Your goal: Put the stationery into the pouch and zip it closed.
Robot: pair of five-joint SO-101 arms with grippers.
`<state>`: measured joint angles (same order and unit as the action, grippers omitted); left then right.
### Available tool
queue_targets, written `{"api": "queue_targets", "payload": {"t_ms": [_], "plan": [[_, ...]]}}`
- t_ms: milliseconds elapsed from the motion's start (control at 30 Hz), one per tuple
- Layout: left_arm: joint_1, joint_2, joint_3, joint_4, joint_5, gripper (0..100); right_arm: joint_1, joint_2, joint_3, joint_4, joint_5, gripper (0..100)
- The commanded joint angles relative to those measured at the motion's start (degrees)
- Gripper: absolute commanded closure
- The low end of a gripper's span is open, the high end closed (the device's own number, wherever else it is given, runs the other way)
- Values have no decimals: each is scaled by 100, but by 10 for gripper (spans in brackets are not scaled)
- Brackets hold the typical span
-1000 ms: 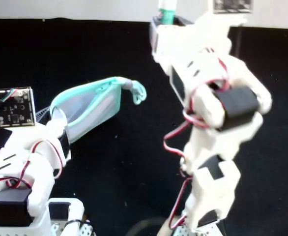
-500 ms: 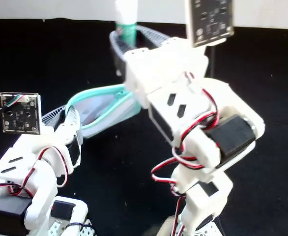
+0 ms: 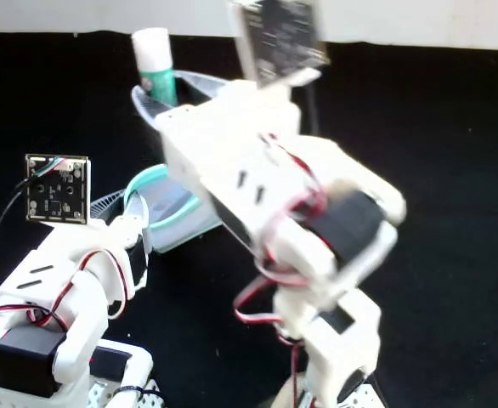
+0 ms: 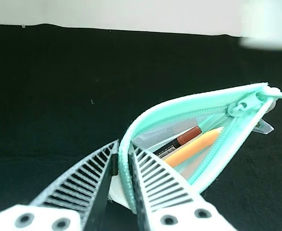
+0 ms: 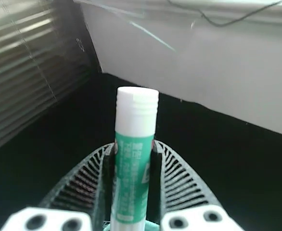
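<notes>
High view: glue stick [image 3: 154, 61] upright, pinched by right gripper [image 3: 160, 95], up beyond mint pouch [image 3: 171, 206] clamped at its rim by left gripper [image 3: 128, 211]. Left wrist view: pouch unzipped, brown marker [image 4: 178, 140] and orange pencil [image 4: 195, 147] lying inside. Right wrist view: white end up, both fingers [image 5: 179, 178] pressed tight on green label.

Right gripper [image 3: 158, 92] clamps white-capped green plastic glue stick [image 3: 154, 64] upright, near mint fabric zip pouch [image 3: 171, 211] pinched by left gripper [image 3: 123, 206], over black worktop [image 3: 436, 127].

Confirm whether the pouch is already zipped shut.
No, the pouch gapes open in the left wrist view, with a pencil and a marker inside.
</notes>
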<state>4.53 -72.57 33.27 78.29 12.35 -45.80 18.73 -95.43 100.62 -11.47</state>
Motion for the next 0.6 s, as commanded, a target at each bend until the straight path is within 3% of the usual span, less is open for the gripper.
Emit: {"api": "queue_targets", "payload": {"t_ms": [0,367,567], "plan": [[-13,-4,-22,-70,53,993,-57,365,-532,57,-26,993],[-171,-4,-13,-79,35,993,-31,585,-435,75,-62,993],[-558,-4,-13,-149,35,993,-31,-330,1815,66,-62,993]]}}
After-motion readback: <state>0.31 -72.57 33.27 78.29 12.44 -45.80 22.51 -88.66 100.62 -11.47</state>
